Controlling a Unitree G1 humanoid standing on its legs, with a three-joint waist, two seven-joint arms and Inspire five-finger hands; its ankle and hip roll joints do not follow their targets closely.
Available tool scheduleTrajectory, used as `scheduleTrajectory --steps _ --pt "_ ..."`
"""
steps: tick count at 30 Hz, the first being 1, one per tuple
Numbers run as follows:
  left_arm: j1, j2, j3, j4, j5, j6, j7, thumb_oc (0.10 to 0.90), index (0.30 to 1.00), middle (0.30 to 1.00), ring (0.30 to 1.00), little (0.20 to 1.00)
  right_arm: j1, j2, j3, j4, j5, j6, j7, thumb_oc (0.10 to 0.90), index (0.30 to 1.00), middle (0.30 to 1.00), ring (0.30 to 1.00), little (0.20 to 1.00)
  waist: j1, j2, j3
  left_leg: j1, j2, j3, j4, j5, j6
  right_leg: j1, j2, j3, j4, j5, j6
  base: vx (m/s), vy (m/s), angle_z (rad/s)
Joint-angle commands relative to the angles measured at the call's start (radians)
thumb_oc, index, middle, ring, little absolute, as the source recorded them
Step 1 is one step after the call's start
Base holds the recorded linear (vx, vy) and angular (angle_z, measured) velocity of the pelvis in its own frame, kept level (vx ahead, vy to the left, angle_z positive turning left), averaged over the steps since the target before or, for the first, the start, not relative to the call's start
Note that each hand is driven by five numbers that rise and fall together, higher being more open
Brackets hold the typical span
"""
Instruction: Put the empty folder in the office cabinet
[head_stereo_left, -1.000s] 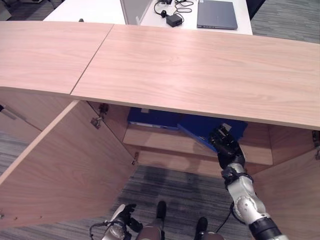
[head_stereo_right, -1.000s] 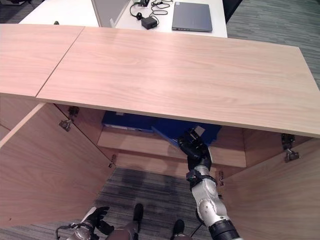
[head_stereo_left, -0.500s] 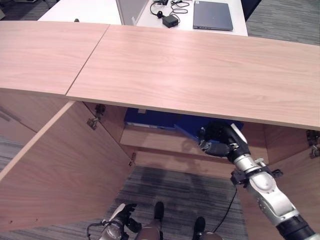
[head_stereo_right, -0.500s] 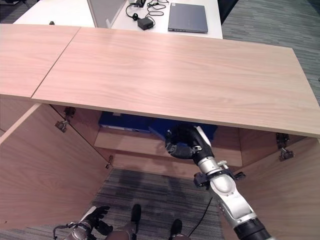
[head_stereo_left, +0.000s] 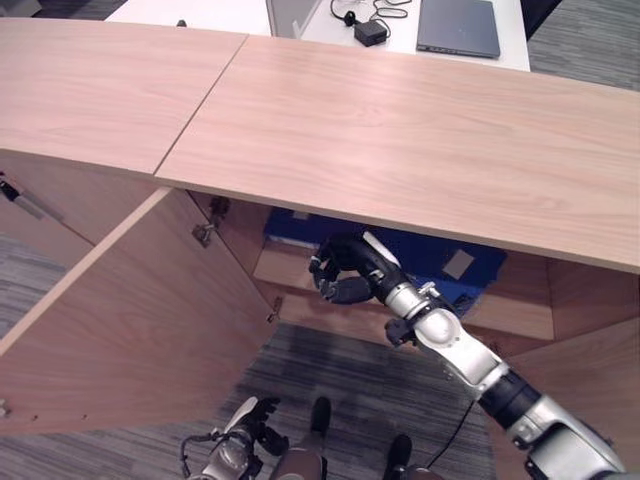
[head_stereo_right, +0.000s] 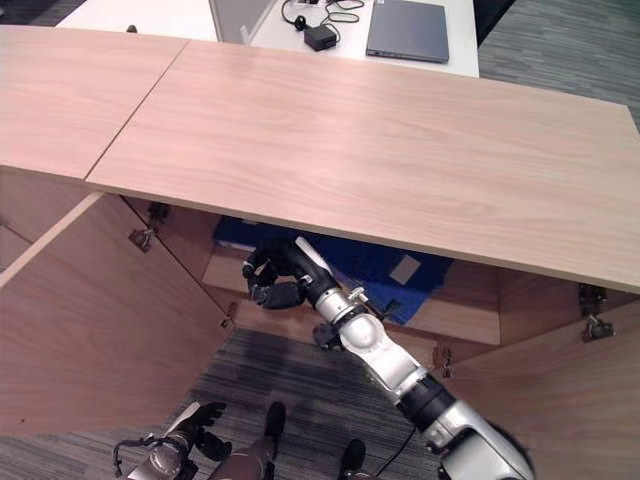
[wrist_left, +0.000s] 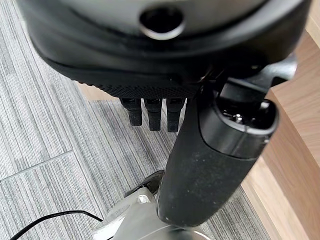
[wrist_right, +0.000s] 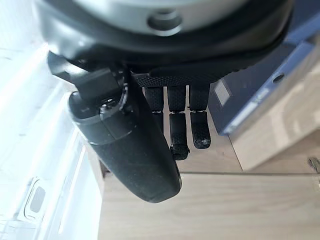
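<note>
Blue folder (head_stereo_left: 440, 262) lies on the shelf (head_stereo_left: 300, 270) inside the open office cabinet (head_stereo_left: 130, 310), beneath the wooden counter (head_stereo_left: 400, 130). Right hand (head_stereo_left: 345, 275) hovers just left of it, fingers loosely curled, holding nothing. Left hand (head_stereo_left: 245, 425) hangs low over the carpet, fingers relaxed.

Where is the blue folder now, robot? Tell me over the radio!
Right hand empty, fingers curled, at the cabinet's mouth. Left hand low by the floor, idle. Blue folder lying on the cabinet shelf. Left door open, nothing blocking.
</note>
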Motion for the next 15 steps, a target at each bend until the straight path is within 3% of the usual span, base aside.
scheduleTrajectory --steps 1,6,8,15 --pt "-0.042 0.009 -0.047 0.004 0.007 -0.032 0.021 0.800 0.900 0.900 0.900 0.900 -0.121 0.023 -0.012 -0.022 -0.032 -0.065 -0.056 0.400 0.300 0.300 0.300 0.300 0.028 -0.019 0.010 0.043 0.069 -0.019 0.002 -0.115 -0.056 -0.007 -0.102 0.044 0.075 -0.010 0.081 -0.01 0.004 0.08" --pt "-0.047 0.018 -0.057 -0.013 -0.016 -0.036 0.027 0.800 0.900 0.900 0.900 0.900 -0.160 0.016 -0.033 0.079 -0.095 -0.044 -0.102 0.400 0.300 0.300 0.300 0.300 0.041 -0.018 0.019 0.030 0.065 -0.027 0.005 -0.111 -0.054 -0.012 -0.104 0.037 0.077 -0.009 0.082 -0.01 0.003 0.06" --pt "-0.052 0.035 -0.057 -0.034 -0.040 -0.041 0.031 0.800 0.900 0.900 0.900 0.900 -0.194 -0.053 -0.072 0.128 -0.168 -0.026 -0.138 0.400 0.300 0.300 0.300 0.300 0.047 -0.019 0.031 0.016 0.064 -0.035 0.008 -0.109 -0.052 -0.021 -0.104 0.037 0.081 -0.010 0.082 -0.02 0.006 0.09" --pt "-0.058 0.051 -0.071 -0.057 -0.042 -0.045 0.025 0.800 0.900 0.900 0.900 0.900 -0.225 -0.112 -0.123 0.215 -0.207 -0.010 -0.178 0.400 0.300 0.300 0.300 0.300 0.057 -0.017 0.056 -0.003 0.060 -0.044 0.013 -0.103 -0.048 -0.037 -0.103 0.032 0.089 -0.011 0.080 -0.01 0.002 0.03"
